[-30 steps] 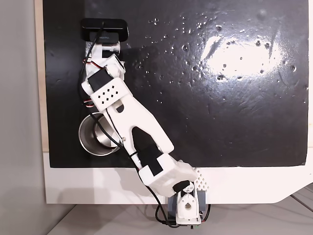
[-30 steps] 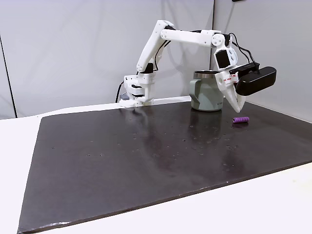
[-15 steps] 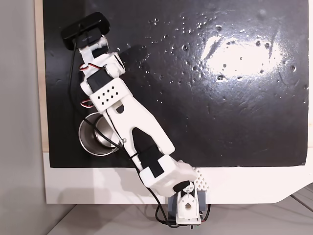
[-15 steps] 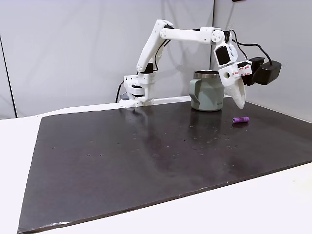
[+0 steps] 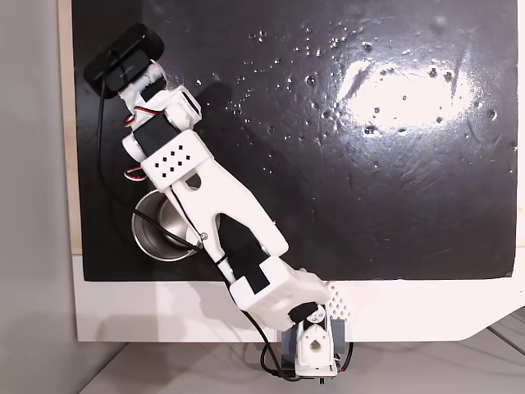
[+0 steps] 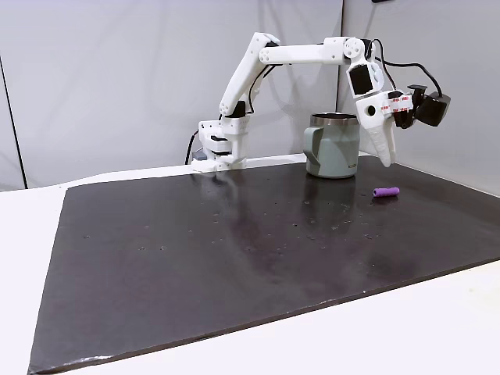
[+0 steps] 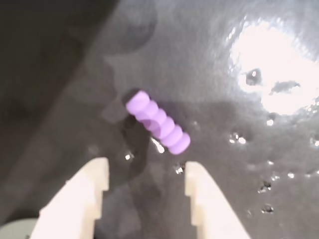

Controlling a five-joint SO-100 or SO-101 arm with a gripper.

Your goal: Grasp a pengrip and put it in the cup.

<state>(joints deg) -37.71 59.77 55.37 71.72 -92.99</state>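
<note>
The purple pengrip [image 7: 158,122] lies on the black mat just ahead of my fingertips, slanted across the wrist view. My gripper [image 7: 144,172] is open, with nothing between its white fingers [image 7: 94,174]. From the side, the gripper [image 6: 386,158] points down and hangs above the pengrip [image 6: 386,192], not touching it. The steel cup [image 6: 332,147] stands upright left of the pengrip, its grey handle turned left. Seen from above, the cup [image 5: 152,242] sits near the mat's front left corner, partly under my arm.
The black mat [image 6: 234,250] covers most of the white table and is glossy with small specks. The arm's base [image 5: 312,349] stands at the table's near edge. The wrist camera [image 5: 121,53] hangs over the mat's left edge.
The gripper has risen and swung toward the mat's left edge, and the wrist with its camera has turned. The pengrip and cup have not moved.
</note>
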